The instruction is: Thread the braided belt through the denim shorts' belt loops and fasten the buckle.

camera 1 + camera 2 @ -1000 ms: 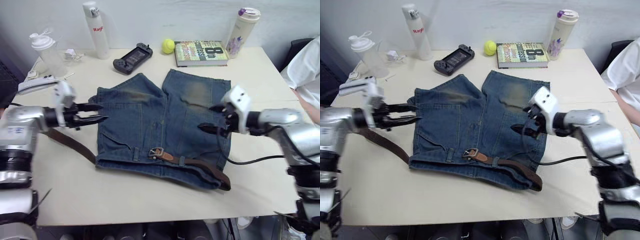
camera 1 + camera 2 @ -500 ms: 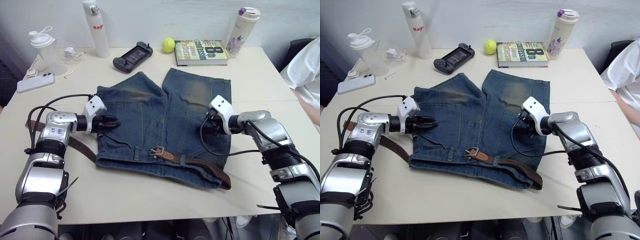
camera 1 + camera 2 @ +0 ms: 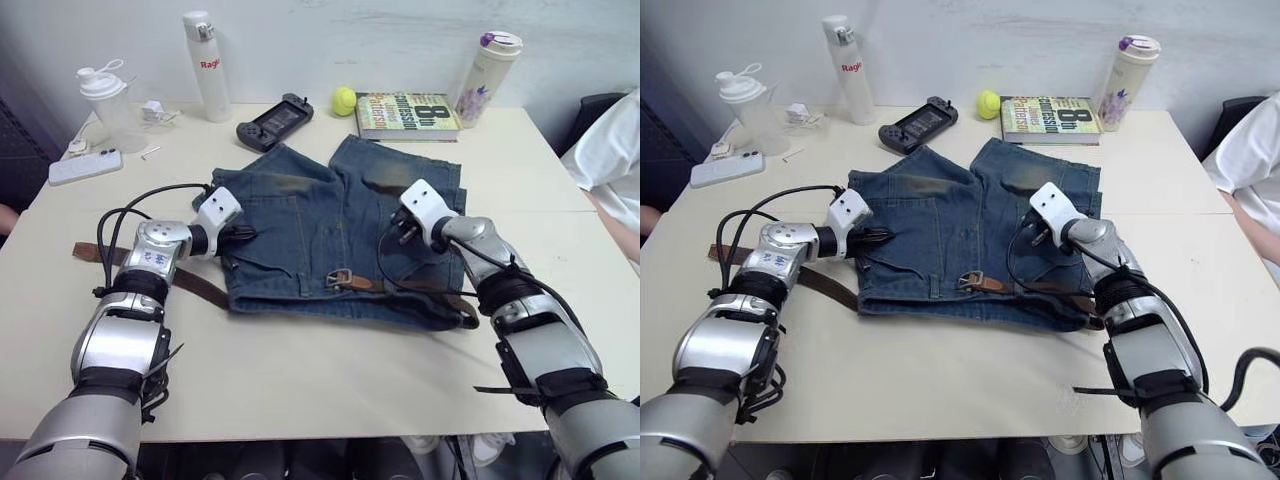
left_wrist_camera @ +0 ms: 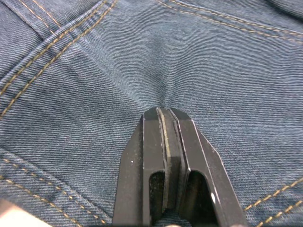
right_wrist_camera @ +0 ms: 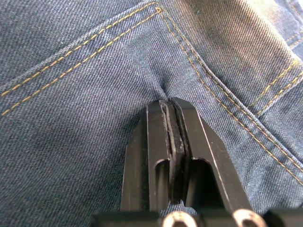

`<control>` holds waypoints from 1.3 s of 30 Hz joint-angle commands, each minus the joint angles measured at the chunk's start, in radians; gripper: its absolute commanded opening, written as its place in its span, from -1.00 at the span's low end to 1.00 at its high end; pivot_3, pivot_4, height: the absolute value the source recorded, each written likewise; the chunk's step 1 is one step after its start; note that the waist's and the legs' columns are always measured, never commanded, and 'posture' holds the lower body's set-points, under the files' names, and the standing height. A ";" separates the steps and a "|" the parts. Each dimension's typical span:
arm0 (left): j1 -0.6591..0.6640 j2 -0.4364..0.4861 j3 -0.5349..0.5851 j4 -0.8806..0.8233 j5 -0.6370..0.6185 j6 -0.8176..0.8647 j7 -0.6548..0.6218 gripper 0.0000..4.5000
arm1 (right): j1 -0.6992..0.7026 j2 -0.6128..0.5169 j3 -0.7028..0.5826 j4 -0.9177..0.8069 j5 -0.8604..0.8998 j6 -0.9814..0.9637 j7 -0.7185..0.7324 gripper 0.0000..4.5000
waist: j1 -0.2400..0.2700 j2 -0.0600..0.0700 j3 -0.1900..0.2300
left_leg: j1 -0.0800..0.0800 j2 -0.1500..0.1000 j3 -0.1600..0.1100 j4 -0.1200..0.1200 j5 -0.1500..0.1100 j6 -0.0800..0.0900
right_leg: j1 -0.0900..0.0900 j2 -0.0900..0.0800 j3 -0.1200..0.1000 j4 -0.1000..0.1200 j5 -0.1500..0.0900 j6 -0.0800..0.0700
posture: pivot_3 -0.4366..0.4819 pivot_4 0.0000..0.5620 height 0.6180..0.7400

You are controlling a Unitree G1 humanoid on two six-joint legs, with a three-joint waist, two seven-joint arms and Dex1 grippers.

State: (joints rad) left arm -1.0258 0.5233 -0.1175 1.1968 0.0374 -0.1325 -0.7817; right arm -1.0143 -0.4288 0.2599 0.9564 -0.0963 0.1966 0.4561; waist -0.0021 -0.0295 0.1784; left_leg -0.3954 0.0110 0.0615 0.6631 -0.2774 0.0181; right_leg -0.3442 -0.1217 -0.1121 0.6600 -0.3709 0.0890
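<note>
We see the denim shorts lying flat in the middle of the table, waistband towards us and legs pointing away. The braided belt runs along the waistband on the right half of the shorts, passing under at least one of the belt loops; its buckle sits on the waistband near the middle, with a tan leather tab just beside it. Another stretch of the belt trails out from under the left edge of the shorts across the bare table, ending near the left border.

Our left gripper is down on the left side of the shorts. In the left wrist view its two black fingers are pressed together with their tips against the denim, and a small pucker of cloth gathers at the tips, so it looks closed on a pinch of the shorts. Our right gripper rests on the right leg of the shorts, close to yellow pocket stitching. Its fingers too are squeezed together, and the cloth wrinkles right at their tips, so it also appears to pinch the fabric.

At the far side of the table stand a white bottle, a clear shaker cup, a game controller, a tennis ball, a book and a tumbler. A phone lies at the left. A person's white sleeve shows at the right edge.
</note>
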 commanded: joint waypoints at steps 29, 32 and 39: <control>0.742 0.152 0.903 -1.139 -0.628 0.893 0.251 0.38 | 0.464 0.002 -0.265 -1.557 0.503 0.714 0.076 0.98 | -0.026 0.009 0.007 | -0.017 0.004 0.002 -0.012 0.005 -0.006 | -0.027 0.006 0.010 0.000 0.000 0.000 | -0.05 -0.47 1.00; 0.837 0.134 0.906 -1.156 -0.623 0.888 0.267 0.38 | 0.507 0.007 -0.243 -1.579 0.506 0.715 0.066 0.98 | -0.011 0.007 0.007 | -0.016 0.003 0.000 -0.012 0.005 -0.006 | -0.024 0.006 0.011 0.000 0.000 0.000 | -0.05 -0.47 1.00; 0.848 0.106 0.904 -1.124 -0.649 0.868 0.320 0.38 | 0.560 -0.007 -0.181 -1.597 0.498 0.696 0.062 0.98 | 0.000 0.006 0.007 | -0.010 0.002 -0.005 -0.015 0.004 -0.006 | -0.014 0.005 0.011 -0.012 0.001 -0.002 | -0.05 -0.47 1.00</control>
State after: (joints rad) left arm -0.1755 0.6300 0.7728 0.0871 -0.5975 0.7567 -0.4708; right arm -0.4555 -0.4238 0.0771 -0.5931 0.3977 0.9143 0.5228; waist -0.0020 -0.0238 0.1849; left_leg -0.4056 0.0127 0.0568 0.6470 -0.2734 0.0113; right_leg -0.3588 -0.1168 -0.1012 0.6481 -0.3695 0.0872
